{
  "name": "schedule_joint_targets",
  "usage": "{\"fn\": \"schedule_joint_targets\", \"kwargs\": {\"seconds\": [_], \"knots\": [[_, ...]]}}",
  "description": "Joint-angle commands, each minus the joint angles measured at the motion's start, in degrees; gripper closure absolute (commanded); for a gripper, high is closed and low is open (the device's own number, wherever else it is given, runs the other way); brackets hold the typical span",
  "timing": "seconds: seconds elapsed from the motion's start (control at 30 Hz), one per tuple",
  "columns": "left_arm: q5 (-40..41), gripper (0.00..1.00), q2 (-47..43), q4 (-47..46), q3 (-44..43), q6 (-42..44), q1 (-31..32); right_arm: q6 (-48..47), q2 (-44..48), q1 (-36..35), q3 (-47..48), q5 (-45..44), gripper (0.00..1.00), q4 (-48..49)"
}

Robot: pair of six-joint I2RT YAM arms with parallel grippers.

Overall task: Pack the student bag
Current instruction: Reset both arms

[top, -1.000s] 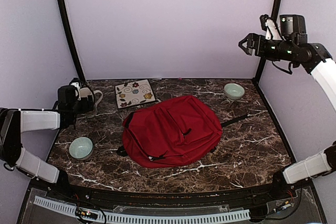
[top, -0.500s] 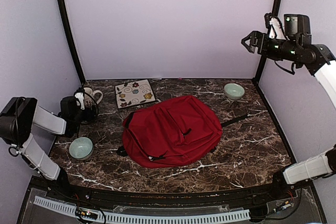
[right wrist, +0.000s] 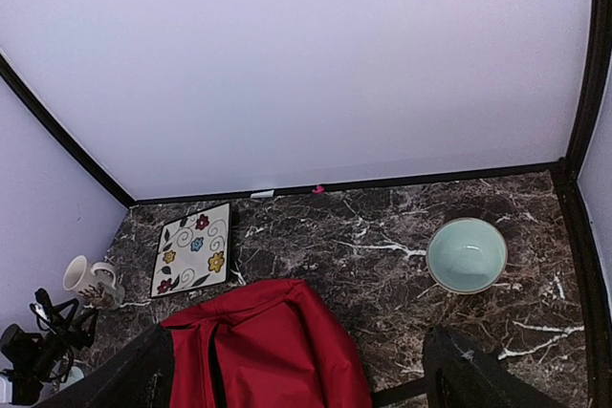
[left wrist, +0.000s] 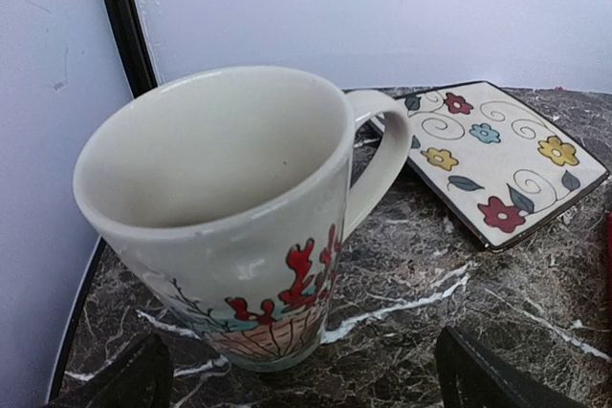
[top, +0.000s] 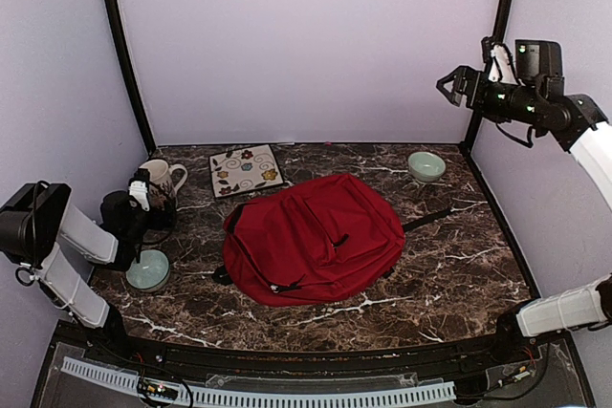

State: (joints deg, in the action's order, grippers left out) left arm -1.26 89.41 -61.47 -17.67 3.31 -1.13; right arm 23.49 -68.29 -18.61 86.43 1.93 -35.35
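Observation:
The student bag [top: 311, 241], a large dark-red backpack, lies flat in the middle of the marble table with its front pocket up; its top end also shows in the right wrist view [right wrist: 263, 346]. My left gripper [top: 143, 200] is low at the far left, open, just short of a cream mug [left wrist: 229, 226] painted with red coral. The mug stands upright on the table, free of the black fingers [left wrist: 124, 379]. My right gripper [top: 454, 86] hangs open high above the back right corner, empty, looking down at the table [right wrist: 301, 379].
A square floral plate [top: 246, 169] lies at the back left beside the mug [top: 163, 179]. One pale green bowl [top: 148, 269] sits near my left arm, another [top: 426, 166] at the back right. A black strap [top: 426, 220] trails from the bag's right side.
My left gripper has come down a little and turned slightly, staying close to the mug, which it still partly hides in the top view. The right gripper barely moved, still high.

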Motion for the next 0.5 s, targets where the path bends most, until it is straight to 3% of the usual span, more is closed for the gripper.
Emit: {"fn": "schedule_joint_targets", "kwargs": {"seconds": [0.0, 0.23, 0.47], "knots": [[-1.27, 0.01, 0.54, -10.52, 2.15, 1.02, -0.28, 1.97, 2.05, 0.29, -3.29, 1.05, 0.09, 3.78], [-1.43, 0.01, 0.31, -9.88, 2.11, 0.9, -0.28, 2.95, 4.89, 0.28, -10.31, 0.98, 0.09, 7.31], [-1.45, 0.01, 0.48, -10.32, 2.2, 0.91, -0.23, 3.14, 4.08, 0.26, -10.99, 1.89, 0.08, 8.85]]}}
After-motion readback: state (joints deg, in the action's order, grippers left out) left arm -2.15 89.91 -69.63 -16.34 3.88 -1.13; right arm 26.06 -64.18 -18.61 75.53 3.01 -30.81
